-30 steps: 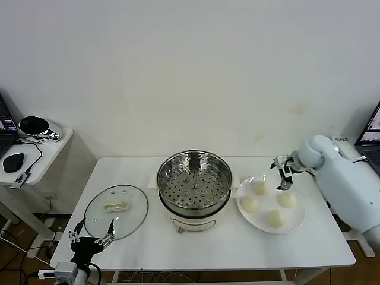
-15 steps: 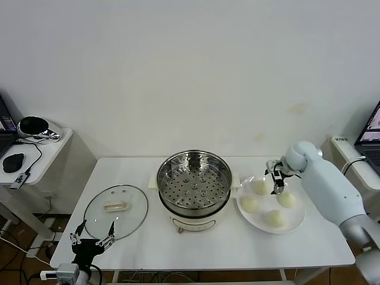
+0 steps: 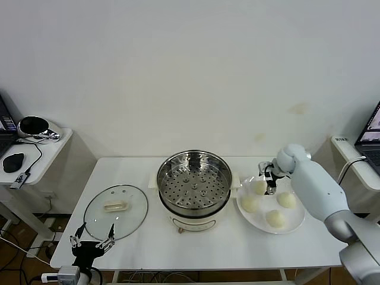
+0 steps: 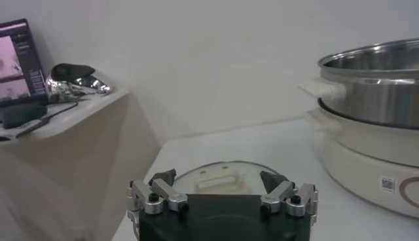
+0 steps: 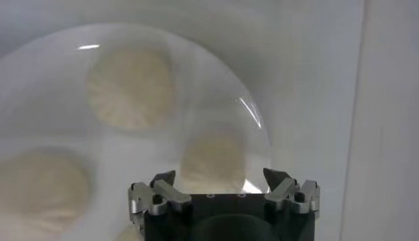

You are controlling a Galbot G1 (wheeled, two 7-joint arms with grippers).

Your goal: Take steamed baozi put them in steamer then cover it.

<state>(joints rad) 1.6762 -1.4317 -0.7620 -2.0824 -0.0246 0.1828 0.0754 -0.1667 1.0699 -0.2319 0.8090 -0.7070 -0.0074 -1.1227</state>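
Nothing is steaming yet: the right gripper [image 3: 268,179] is hovering, jaws wide and empty, over four baozi [image 3: 250,203] sitting on their plate [image 3: 295,222], beside the empty steamer [image 3: 194,182], glass cover [image 3: 116,211] lying aside.

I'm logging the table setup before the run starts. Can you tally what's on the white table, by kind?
Steamed baozi: 4, all on the plate
White plate: 1
Steamer: 1, with nothing in it
Glass cover: 1, lying flat beside the steamer
Total: 7
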